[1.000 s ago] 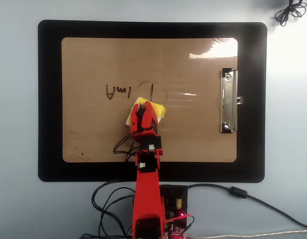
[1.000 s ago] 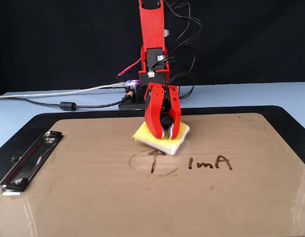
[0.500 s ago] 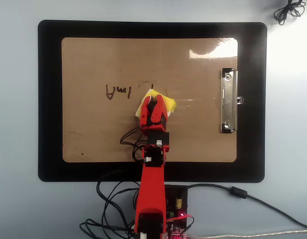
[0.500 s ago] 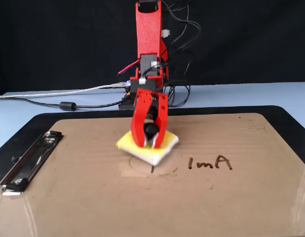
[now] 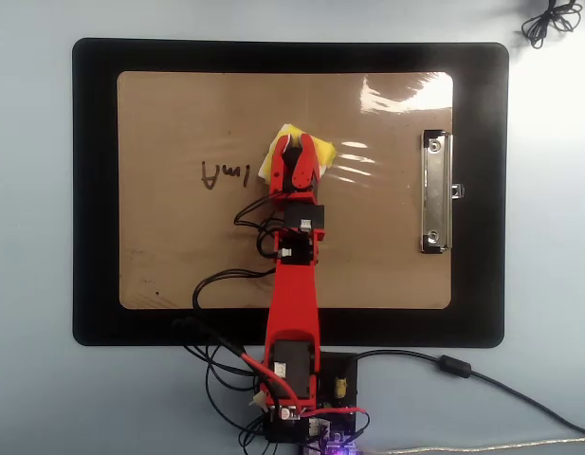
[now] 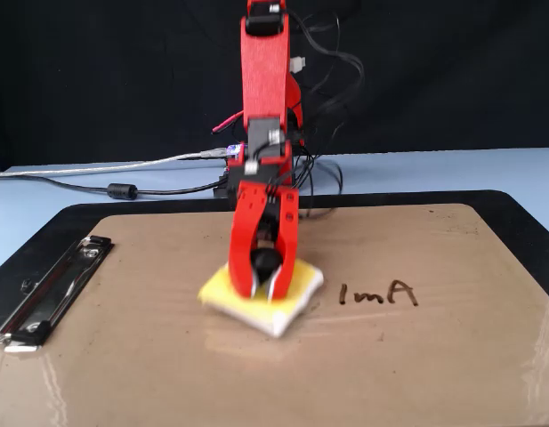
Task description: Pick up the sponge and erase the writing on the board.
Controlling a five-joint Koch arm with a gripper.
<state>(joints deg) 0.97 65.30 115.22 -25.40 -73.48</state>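
Red pincer (image 6: 264, 289) clamps the small yellow sponge's black knob (image 6: 264, 261), seemingly flat on the glossy tan clipboard (image 6: 434, 374); press evenly, sweep toward the dark marker letters (image 6: 377, 293).

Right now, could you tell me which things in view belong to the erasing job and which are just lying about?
Job: sponge held in the gripper, remaining writing, board.
Lying about: black mat, metal clip, cables.

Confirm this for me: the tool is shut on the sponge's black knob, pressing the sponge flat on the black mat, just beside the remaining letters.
Not quite. The sponge is pressed on the board, not on the black mat, which only frames the board; the overhead view shows this plainly. The rest holds: the tool is shut on the black knob, beside the remaining letters.
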